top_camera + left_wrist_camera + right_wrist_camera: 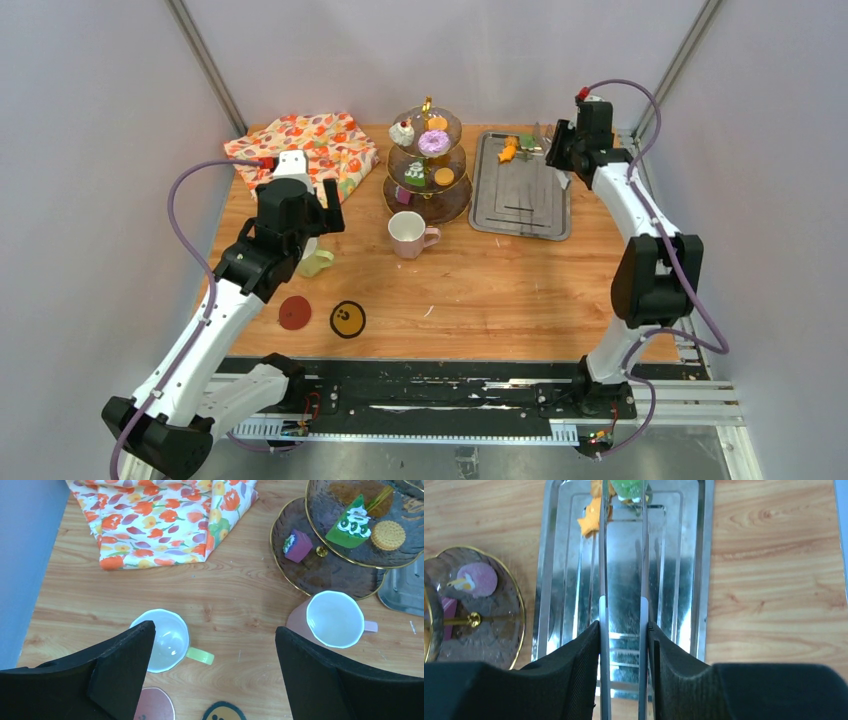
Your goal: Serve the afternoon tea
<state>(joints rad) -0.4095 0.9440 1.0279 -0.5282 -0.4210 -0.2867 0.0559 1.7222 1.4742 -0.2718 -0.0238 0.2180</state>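
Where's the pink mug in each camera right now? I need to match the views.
Top external: pink mug at table centre, just in front of the tiered stand.
Left wrist: pink mug right of centre, below the tiered stand, handle pointing right.
Right wrist: not in view.
Shared landmark: the tiered stand, at the left edge of the right wrist view.

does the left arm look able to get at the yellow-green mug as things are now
Probably yes: the left gripper hovers open over the yellow-green mug, with nothing in between; the pink mug stands apart.
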